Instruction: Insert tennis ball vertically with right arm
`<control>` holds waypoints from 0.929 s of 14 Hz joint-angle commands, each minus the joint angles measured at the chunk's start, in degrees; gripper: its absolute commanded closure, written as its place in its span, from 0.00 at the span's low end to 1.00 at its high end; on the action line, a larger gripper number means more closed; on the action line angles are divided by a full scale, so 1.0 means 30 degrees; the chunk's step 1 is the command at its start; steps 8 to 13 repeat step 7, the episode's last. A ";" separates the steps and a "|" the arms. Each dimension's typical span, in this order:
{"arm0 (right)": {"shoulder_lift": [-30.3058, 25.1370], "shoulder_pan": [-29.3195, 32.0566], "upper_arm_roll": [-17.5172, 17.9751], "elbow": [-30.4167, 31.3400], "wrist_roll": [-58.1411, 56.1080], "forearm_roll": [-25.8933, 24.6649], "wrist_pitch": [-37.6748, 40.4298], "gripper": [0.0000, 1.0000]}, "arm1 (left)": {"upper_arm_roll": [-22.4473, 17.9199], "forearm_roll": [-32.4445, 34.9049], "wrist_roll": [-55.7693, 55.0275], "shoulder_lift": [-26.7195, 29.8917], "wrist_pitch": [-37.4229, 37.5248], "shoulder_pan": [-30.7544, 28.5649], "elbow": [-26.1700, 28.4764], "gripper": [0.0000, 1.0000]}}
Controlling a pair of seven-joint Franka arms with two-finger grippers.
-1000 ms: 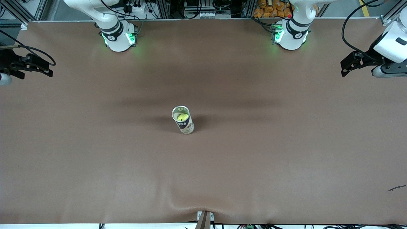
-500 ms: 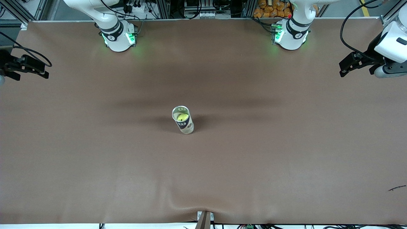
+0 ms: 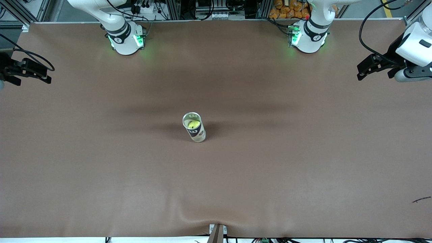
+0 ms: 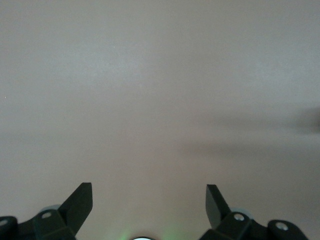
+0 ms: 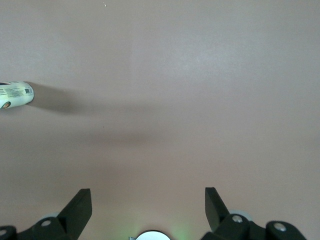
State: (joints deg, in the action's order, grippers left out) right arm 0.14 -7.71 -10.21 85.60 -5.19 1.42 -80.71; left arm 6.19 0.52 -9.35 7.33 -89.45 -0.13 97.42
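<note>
a tall can (image 3: 194, 131) stands upright near the middle of the brown tabletop (image 3: 303, 162), well apart from every edge, its open mouth facing up. a yellow-green tennis ball (image 3: 192, 124) sits inside the can, just below the rim.

the right gripper (image 3: 38, 75) hangs over the tabletop's edge at the right arm's end, well apart from the can, its fingers (image 5: 78, 209) spread wide and holding nothing. in the right wrist view only bare brown surface lies between them, with the can (image 5: 15, 95) showing at the border of that picture.

the left gripper (image 3: 367, 69) hangs over the tabletop near the edge at the left arm's end, also released, fingers (image 4: 80, 205) wide apart with nothing between them and bare tabletop below.

both arm bases stand along the tabletop's edge farthest from the front camera, with green lights glowing.
</note>
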 commanded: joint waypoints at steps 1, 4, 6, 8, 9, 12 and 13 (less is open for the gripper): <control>-0.0192 -0.0007 0.0035 -0.0086 0.0002 -0.0151 0.0007 0.00 | -0.0157 -0.0233 -0.0310 -0.0098 0.0344 0.0101 -0.0248 0.00; -0.0192 -0.0007 0.0035 -0.0057 0.0002 -0.0151 0.0037 0.00 | -0.0245 -0.0204 -0.0309 -0.0098 0.0344 -0.0017 -0.0277 0.00; -0.0192 -0.0007 0.0035 -0.0057 0.0002 -0.0151 0.0037 0.00 | -0.0275 -0.0203 -0.0223 -0.0098 0.0373 -0.0133 -0.0277 0.00; -0.0192 -0.0007 0.0035 -0.0057 0.0002 -0.0151 0.0037 0.00 | -0.0275 -0.0116 -0.0251 -0.0069 0.0490 -0.0134 -0.0277 0.00; -0.0192 -0.0007 0.0035 -0.0057 0.0002 -0.0151 0.0037 0.00 | -0.0275 -0.0116 -0.0251 -0.0069 0.0490 -0.0134 -0.0277 0.00; -0.0192 -0.0007 0.0035 -0.0057 0.0002 -0.0151 0.0037 0.00 | -0.0275 -0.0116 -0.0251 -0.0069 0.0490 -0.0134 -0.0277 0.00; -0.0192 -0.0007 0.0035 -0.0057 0.0002 -0.0151 0.0037 0.00 | -0.0275 -0.0116 -0.0251 -0.0069 0.0490 -0.0134 -0.0277 0.00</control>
